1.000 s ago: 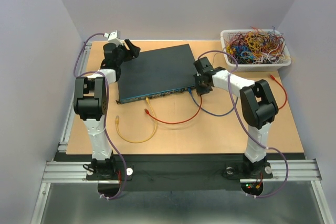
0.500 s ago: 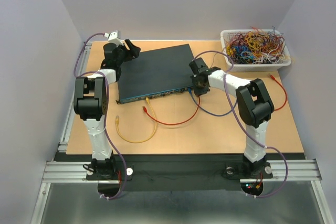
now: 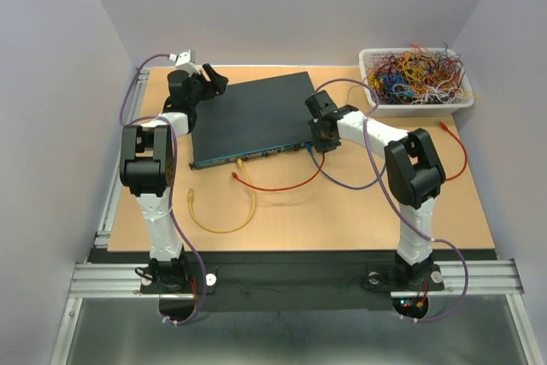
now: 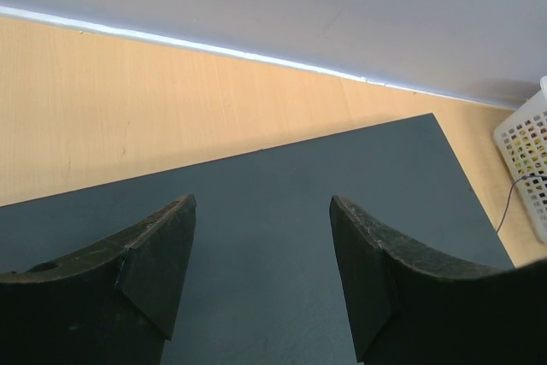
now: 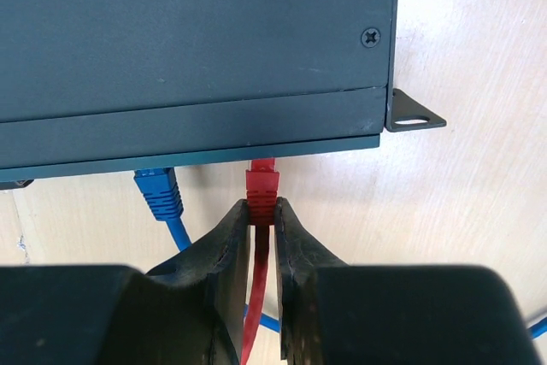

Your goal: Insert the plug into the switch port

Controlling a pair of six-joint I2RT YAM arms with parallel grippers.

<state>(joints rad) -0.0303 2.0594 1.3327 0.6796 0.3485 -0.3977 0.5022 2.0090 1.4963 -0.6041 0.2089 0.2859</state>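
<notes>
Pinching the red plug [image 5: 262,184] in my right gripper [image 5: 261,209], jaws narrow, tip at the near face of the dark teal switch [image 5: 188,40], right end, port hidden under the edge, blue plug [image 5: 158,192] just left, left gripper [image 4: 262,211] wide above the switch top

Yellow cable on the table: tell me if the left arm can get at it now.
Probably yes. The left end effector is open and empty over the box, and the yellow cable lies uncovered on the table beside that arm.
</notes>
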